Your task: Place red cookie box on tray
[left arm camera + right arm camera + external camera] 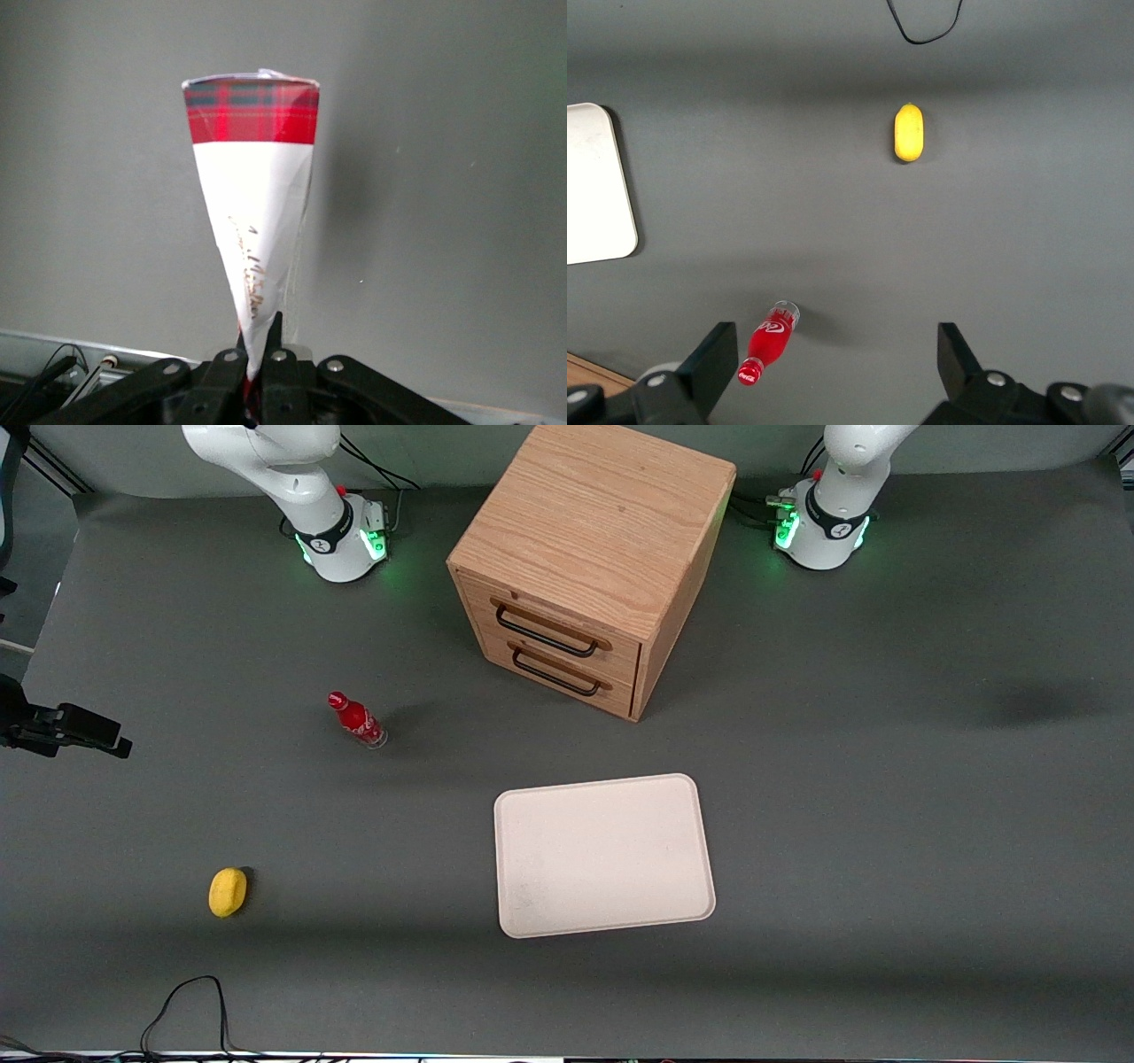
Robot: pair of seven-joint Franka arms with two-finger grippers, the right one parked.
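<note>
The claw (257,363) is clamped on one end of the red cookie box, which hangs lengthwise over bare grey surface (443,177); neither shows in the front view, so the box is held high, out of that frame. The pick looks done; carrying and setting down remain. The tray (604,856) sits empty at centre frame, well apart from the wooden cabinet (589,558), the red bottle (357,720) and the yellow object (228,891), leaving open room around its rim.
</note>
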